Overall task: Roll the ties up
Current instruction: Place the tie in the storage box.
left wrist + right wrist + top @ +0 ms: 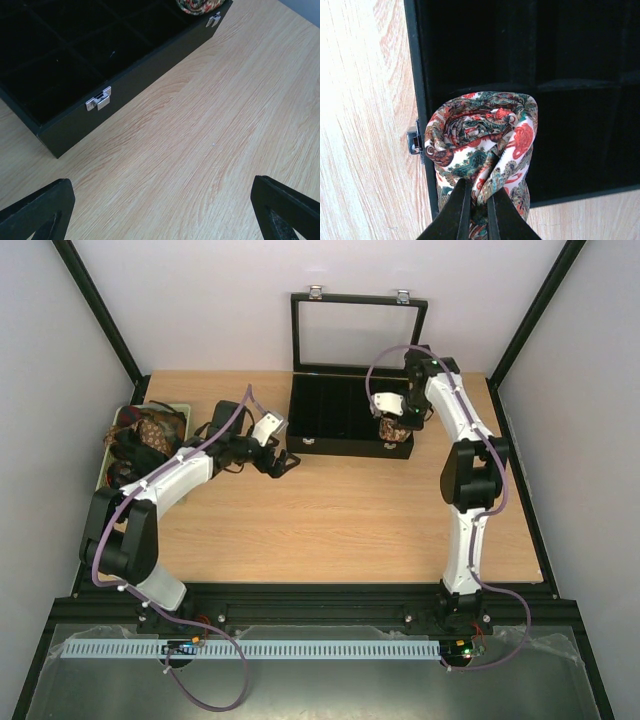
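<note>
From above, a rolled tie (pixel 390 431) is pinched in the right gripper (pixel 393 420) over the near right corner of the black case (pixel 330 405). The case sits at the middle of the bench's (pixel 340 520) far edge with its glass lid (pixel 358 332) standing upright. More ties (pixel 145 432), brown and dark and printed, lie heaped in a pale tray (pixel 104 472) at the left edge. The left gripper (pixel 283 462) is just off the case's near left corner with its jaws spread wide and nothing in them. Its arm crosses in front of the tray.

In the left wrist view, the left gripper (pixel 160 202) shows only its two dark fingertips (pixel 37 210) at the bottom corners, far apart, above bare wood. The front wall of the case (pixel 130 85) runs diagonally across the top left and carries a silver latch (pixel 98 98) and a second latch (pixel 213 19). A sliver of the rolled tie (pixel 200 6) shows at the top edge.

In the right wrist view, the rolled tie (pixel 480 142) is a loose coil of cream fabric with red and green paisley, and its spiral end faces the camera. The right gripper (pixel 476 212) has its fingers (pixel 454 215) closed narrowly on the lower fold. The roll overlaps the rim of the case (pixel 421 75) beside a latch (pixel 413 141), and dark compartments lie behind it. I cannot tell whether it touches the case.
</note>
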Controlling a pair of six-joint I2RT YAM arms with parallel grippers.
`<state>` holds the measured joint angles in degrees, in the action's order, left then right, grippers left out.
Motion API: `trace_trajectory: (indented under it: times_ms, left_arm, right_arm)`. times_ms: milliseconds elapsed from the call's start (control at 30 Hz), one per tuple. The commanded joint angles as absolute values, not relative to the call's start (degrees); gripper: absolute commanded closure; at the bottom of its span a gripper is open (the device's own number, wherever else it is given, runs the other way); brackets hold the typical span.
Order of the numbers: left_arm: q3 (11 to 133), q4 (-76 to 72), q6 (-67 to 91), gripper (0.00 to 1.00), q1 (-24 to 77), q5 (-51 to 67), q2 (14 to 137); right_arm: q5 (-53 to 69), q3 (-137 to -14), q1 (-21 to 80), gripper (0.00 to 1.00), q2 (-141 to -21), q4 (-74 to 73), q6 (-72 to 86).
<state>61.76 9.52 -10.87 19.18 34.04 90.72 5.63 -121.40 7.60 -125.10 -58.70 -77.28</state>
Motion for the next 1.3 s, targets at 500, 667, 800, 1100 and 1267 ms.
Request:
trace_trajectory:
  times_ms: [500, 667, 800, 1100, 1267]
  left_arm:
    - [61.8, 8.8, -9.1, 0.01, 18.0, 34.5, 91.6]
    - [61.9, 8.9, -8.8, 0.01, 17.8, 33.7, 91.2]
    - [62.6, 9.4, -9.0, 0.01, 17.8, 32.7, 91.0]
    - [65.7, 10.6, -10.4, 0.01, 17.4, 27.9, 90.1]
    - [68.6, 10.8, -10.3, 0.01, 17.4, 23.6, 88.4]
  right_arm:
    - [-3.3, -123.1, 9.4, 0.99, -134.9, -59.7, -82.4]
    - [-4.8, -123.1, 9.3, 0.89, -136.8, -57.3, -80.7]
    - [-5.6, -123.3, 9.3, 0.72, -136.4, -55.2, -79.8]
    - [-4.1, -123.7, 9.4, 0.4, -130.9, -53.6, -78.6]
    - [-2.5, -123.7, 9.4, 0.25, -126.4, -52.6, -76.5]
